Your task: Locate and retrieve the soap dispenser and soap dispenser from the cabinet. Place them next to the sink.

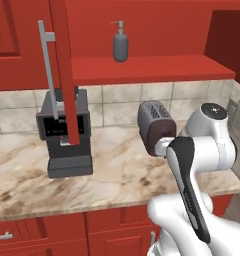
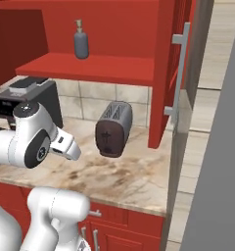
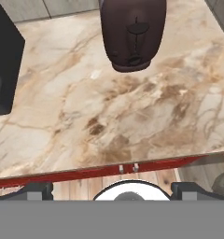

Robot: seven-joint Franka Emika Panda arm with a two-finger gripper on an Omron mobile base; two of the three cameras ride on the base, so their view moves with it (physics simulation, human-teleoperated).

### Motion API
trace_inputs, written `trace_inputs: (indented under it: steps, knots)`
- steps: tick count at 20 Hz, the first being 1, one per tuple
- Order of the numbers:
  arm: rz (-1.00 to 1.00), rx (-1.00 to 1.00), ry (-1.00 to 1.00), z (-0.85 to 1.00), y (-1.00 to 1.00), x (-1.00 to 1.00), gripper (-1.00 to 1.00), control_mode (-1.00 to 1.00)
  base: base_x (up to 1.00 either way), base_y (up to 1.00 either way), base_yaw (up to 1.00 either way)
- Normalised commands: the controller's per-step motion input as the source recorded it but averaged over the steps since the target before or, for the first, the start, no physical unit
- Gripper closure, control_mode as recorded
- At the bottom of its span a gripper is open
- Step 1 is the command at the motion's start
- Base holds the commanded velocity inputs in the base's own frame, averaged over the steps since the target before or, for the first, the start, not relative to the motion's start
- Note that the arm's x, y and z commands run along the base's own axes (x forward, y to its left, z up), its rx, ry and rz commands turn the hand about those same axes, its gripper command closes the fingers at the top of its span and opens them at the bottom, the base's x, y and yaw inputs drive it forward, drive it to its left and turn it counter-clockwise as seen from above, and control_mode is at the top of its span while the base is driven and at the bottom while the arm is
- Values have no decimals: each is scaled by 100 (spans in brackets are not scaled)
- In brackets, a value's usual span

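Left base view: a grey dispenser (image 1: 120, 44) waits on the open cabinet's shelf (image 1: 147, 68), above the toaster (image 1: 153, 125). Below the shelf, the gripper (image 3: 111, 186) faces the counter (image 3: 109, 107), apparently parted, holding nothing.

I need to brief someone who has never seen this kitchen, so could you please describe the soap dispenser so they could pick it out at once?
Start at the open red wall cabinet above the marble counter. On its red shelf stands the dark grey, round-shouldered soap dispenser with a tan pump, upright near the back. Unlike the dark brown toaster and black coffee machine on the counter below, it is a small bottle, alone on the shelf.
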Motion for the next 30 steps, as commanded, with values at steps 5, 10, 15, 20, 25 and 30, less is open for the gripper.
trace_inputs:
  steps: [5,10,15,20,25,30]
  knots:
    - [0,0,0,0,0,0,-100,100,44,1,0]
    - [0,0,0,0,0,0,-100,100,34,0,0]
    - [0,0,0,0,0,0,-100,100,26,0,0]
    - [0,0,0,0,0,0,-100,100,2,0,0]
    - [0,0,0,0,0,0,-100,100,0,0,0]
    - [0,0,0,0,0,0,-100,-100,0,0,0]
